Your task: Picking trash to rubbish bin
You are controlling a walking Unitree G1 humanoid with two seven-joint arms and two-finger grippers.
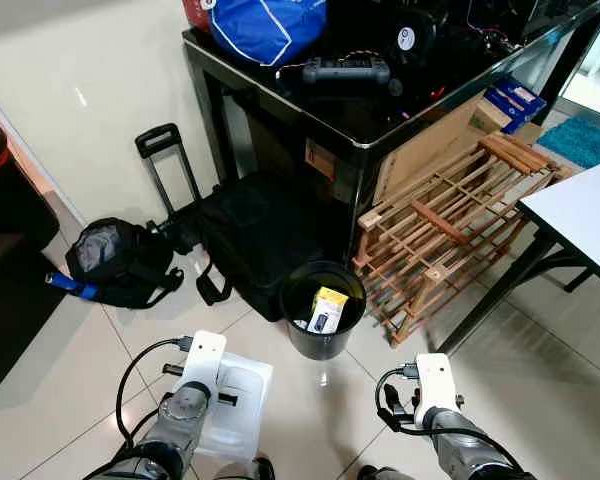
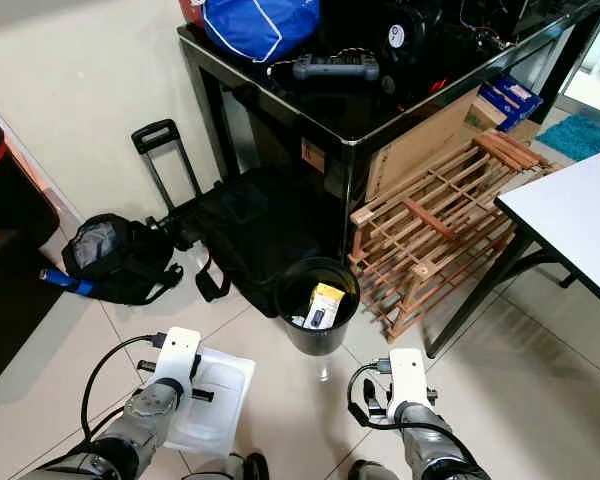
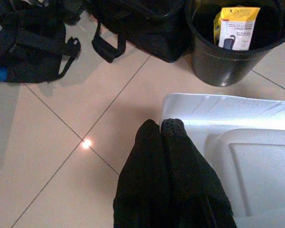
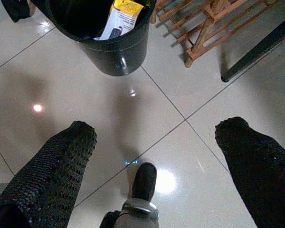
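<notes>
Left gripper [image 3: 161, 130]: you have its two black fingers pressed together, low over the tiles on your left. They lie against the near edge of the tray, and the wrist view does not show you whether the edge is pinched between them.
Tray [image 1: 242, 400]: a white foam tray, the trash here; you see it flat by the left wrist, on the floor or just above it, which one is unclear. It is near the bin, not in it.
Right gripper [image 4: 156, 142]: your right fingers [image 4: 61, 161] are spread wide with bare tile between them and nothing in their grasp. They hang low on the right, short of the bin.
Foot [image 4: 143, 183]: the robot's own foot shows on the floor under the right gripper.
Bin [image 1: 300, 335]: a round black bin stands upright just ahead of you, between the two arms.
Box [image 1: 327, 309]: a yellow and white box already leans inside the bin.
Bag [image 1: 260, 235]: a big black bag sits just behind the bin, partly under the table.
Backpack [image 1: 115, 262]: a small black backpack lies on the tiles to the left of the bag.
Rack [image 1: 450, 225]: a wooden rack leans tilted to the right of the bin.
Table [image 1: 365, 130]: a black table stands farthest off, cluttered on top.
</notes>
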